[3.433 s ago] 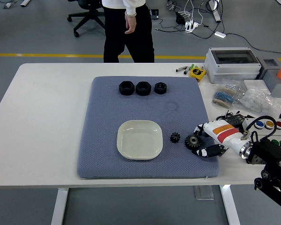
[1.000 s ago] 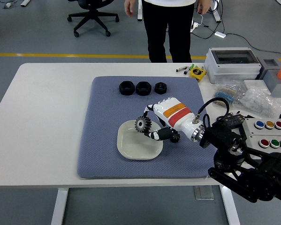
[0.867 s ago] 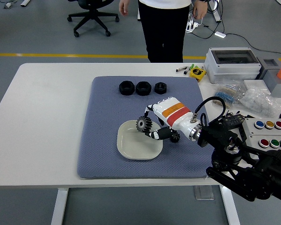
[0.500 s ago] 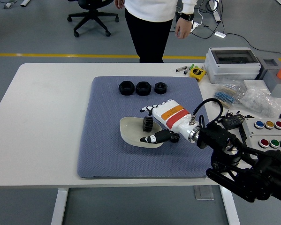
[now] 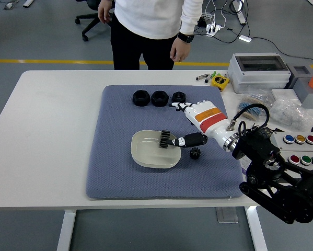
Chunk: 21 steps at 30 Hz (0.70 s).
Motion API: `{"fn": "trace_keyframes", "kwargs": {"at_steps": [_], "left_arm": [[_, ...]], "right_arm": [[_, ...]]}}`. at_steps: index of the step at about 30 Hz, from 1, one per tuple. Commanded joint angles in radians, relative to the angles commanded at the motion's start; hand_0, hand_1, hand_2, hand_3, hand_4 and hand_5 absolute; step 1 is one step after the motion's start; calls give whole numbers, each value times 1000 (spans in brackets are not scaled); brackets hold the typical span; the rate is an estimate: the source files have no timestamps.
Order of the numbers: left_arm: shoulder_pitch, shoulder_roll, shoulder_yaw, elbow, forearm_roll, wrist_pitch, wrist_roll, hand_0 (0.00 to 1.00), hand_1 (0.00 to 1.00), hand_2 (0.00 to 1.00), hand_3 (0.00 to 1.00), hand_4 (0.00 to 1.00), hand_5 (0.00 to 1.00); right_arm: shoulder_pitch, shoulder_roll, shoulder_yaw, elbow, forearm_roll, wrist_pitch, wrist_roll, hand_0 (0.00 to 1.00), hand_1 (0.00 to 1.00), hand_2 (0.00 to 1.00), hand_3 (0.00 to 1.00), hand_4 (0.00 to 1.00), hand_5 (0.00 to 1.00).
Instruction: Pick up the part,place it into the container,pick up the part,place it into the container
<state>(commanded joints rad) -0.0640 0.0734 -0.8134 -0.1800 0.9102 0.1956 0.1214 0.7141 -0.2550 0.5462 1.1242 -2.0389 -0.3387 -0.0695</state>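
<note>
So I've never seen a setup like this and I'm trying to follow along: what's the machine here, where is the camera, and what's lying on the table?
This is one picture, taken from a camera high on a humanoid robot, looking down over its white table. The black arm from the right ends in a white five-fingered hand, open above a blue mat. The left arm is out of view. On the mat sits a cream dish with a large gear lying at its right rim, next to the thumb. A small gear lies on the mat beside the dish, and three black nuts sit in a row further back. Boxes and buttons are at the right. A person stands at the far side, hands down.
</note>
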Motion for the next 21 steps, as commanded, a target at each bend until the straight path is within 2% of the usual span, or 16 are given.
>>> {"fn": "trace_keyframes", "kwargs": {"at_steps": [8,13,21], "left_arm": [[0,-2,-2,0,4,0,1,778,717,707,590,656,618],[1,-4,-6,0,6,1,0,777,717,707,590,654,614],[3,-5,-9,0,14,1,3,776,718,706,590,653,614]], "right_arm": [[-38,-39,33,-77,-22,30,13,183,296,657,777,998,744],[-55,-54,22,-74,-6,45,34,163,288,642,767,998,736],[-56,-47,0,-59,12,40,59,161,280,626,765,998,722]]}}
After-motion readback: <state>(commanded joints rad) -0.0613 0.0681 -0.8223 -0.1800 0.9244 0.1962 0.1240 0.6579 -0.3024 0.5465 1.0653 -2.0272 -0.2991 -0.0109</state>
